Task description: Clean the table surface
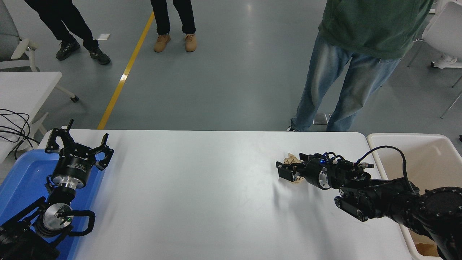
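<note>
Grey floor (pixel 231 72) with a yellow line (pixel 124 74) running toward the far side of the room. Three people stand beyond the table's far edge; the nearest, in a green top and jeans (pixel 339 86), is by the far right corner.

The table (pixel 202 195) is white, with rounded far corners, and fills the lower half of the view. A blue tray (pixel 21 180) lies against its left edge. A beige bin (pixel 433 159) stands just off its right edge. A smaller white table (pixel 25 86) with black cables (pixel 12 126) is at far left.

Right arm (pixel 389 198) enters from the lower right corner and lies low over the table's right part. Right gripper (pixel 290 171) is open above a crumpled tan paper wad (pixel 291 159), which sits on the surface near the right edge, toward the far side.

Left arm (pixel 54 209) is parked over the tray at lower left. Left gripper (pixel 77 146) has its fingers spread apart, holding nothing.
</note>
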Robot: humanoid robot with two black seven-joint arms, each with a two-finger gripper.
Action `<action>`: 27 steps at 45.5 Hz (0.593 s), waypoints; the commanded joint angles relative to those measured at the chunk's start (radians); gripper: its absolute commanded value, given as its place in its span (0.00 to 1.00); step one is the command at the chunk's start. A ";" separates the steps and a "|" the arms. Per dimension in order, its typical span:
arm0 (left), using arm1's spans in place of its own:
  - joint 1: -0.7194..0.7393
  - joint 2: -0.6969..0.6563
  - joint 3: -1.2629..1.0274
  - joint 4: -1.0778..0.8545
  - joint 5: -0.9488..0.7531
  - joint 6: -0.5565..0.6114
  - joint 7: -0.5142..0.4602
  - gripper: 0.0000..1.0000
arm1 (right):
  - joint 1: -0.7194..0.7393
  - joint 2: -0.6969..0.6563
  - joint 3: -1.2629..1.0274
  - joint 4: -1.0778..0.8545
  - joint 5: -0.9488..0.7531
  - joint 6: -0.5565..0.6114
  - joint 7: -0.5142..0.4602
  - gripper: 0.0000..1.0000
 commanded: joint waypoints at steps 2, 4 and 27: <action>0.000 0.000 0.000 0.000 0.000 0.000 0.000 0.99 | -0.015 0.013 -0.003 -0.019 0.000 -0.003 0.000 0.99; 0.000 0.000 0.000 0.000 0.000 0.000 0.000 0.99 | -0.019 0.013 -0.006 -0.019 -0.001 -0.003 0.000 0.99; 0.000 0.000 0.000 0.000 0.000 0.000 -0.002 0.99 | -0.036 0.013 -0.037 -0.025 0.000 -0.027 0.000 0.99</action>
